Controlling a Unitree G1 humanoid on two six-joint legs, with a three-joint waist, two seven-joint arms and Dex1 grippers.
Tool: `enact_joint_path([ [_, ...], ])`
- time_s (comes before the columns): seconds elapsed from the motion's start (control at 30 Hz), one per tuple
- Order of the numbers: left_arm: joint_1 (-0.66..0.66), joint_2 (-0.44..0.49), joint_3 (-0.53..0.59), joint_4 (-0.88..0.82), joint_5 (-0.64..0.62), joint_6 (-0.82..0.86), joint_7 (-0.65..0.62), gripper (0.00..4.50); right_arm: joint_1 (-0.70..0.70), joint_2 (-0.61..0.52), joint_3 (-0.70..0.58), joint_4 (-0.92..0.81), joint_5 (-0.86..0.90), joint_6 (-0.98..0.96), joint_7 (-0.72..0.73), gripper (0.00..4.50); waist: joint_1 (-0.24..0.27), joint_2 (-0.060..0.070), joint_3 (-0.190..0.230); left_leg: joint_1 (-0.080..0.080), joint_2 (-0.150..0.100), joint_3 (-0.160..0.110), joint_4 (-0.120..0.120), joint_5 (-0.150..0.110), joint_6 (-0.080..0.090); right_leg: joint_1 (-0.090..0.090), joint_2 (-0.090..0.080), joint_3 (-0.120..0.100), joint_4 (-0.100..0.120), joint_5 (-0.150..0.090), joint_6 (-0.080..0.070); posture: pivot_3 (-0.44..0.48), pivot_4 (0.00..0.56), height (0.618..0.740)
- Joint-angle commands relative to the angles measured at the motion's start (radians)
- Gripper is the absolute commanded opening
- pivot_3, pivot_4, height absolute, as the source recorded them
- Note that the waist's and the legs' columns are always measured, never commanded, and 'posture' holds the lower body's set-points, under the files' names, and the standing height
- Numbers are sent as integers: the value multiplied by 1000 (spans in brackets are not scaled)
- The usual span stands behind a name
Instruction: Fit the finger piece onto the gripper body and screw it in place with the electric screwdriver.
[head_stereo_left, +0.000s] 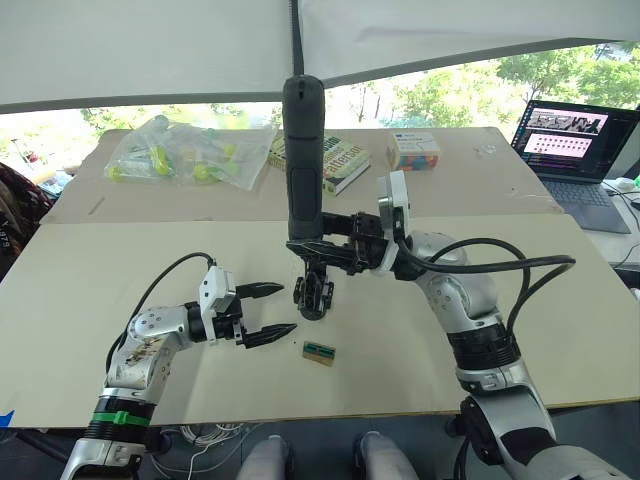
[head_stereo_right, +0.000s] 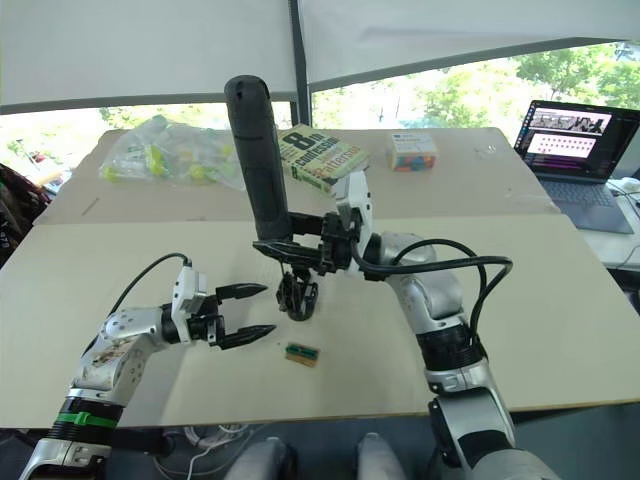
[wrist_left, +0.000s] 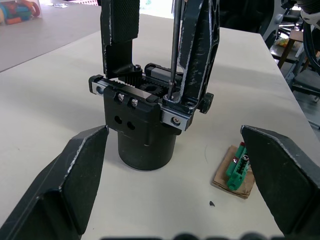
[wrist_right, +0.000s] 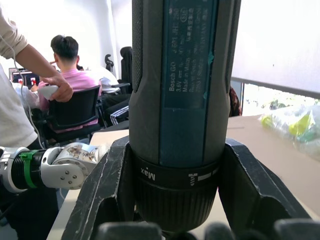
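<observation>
Now you are at the screwing step: your right end effector (head_stereo_left: 322, 245) is clamped around the electric screwdriver (head_stereo_left: 303, 160), held upright with its bit down on a screw atop the gripper body (wrist_left: 145, 127), which stands mid-desk (head_stereo_left: 520, 330). The finger piece (wrist_left: 197, 50) appears already seated there. Your left end effector (head_stereo_left: 268, 312) hangs wide open and empty just left of the body. Next, keep the bit vertical and seated while driving.

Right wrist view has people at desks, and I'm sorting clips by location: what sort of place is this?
Probably an office or lab workspace: a seated person on an office chair, an open laptop, and a large worktable beside windows.
</observation>
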Motion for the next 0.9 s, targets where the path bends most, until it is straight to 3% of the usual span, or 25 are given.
enact_joint_path([
  [0.03, -1, -5, 0, -29, -8, -10, 2, 4500, -13, -2, -17, -39, 22, -1, 7, 1913, 0, 0, 0, 0, 0, 0, 0, 0, 0, 0, 0, 0, 0, 0, 0, 0, 150, 740],
  [0.9, -46, -53, -37, 105, 82, -93, 37, 4500, -16, 24, -8, -29, -3, -23, -11, 1913, 1, 0, 0, 0, 0, 0, 0, 0, 0, 0, 0, 0, 0, 0, 0, 0, 150, 740],
])
